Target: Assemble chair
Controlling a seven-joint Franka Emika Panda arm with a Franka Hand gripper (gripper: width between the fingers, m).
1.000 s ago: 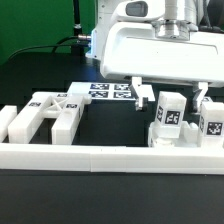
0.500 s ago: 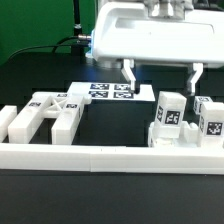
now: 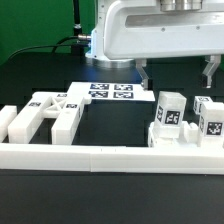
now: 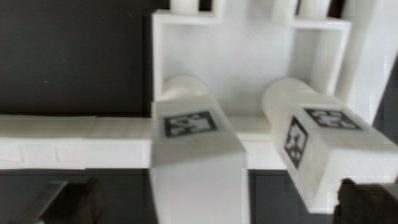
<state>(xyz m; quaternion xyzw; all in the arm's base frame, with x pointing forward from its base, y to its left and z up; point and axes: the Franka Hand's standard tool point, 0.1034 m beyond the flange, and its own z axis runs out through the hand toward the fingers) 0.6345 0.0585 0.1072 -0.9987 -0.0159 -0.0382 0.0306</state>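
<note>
On the black table (image 3: 100, 196) a rail (image 3: 110, 158) half-hides chair legs (image 3: 170, 112).

On my black desk (image 3: 100, 200) the marker board (image 3: 112, 92) lies flat, well apart from a long low white rail (image 3: 100, 158); green wall (image 3: 30, 20) behind.

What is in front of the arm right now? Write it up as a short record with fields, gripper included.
gripper: two-finger gripper, open, holding nothing, raised over the legs
exterior view's right: two upright blocky white plastic legs with square tags
exterior view's left: white tagged chair parts lying low, grouped together
behind the parts: marker board, flat on the black table
front: long low white border rail, no tags
</note>
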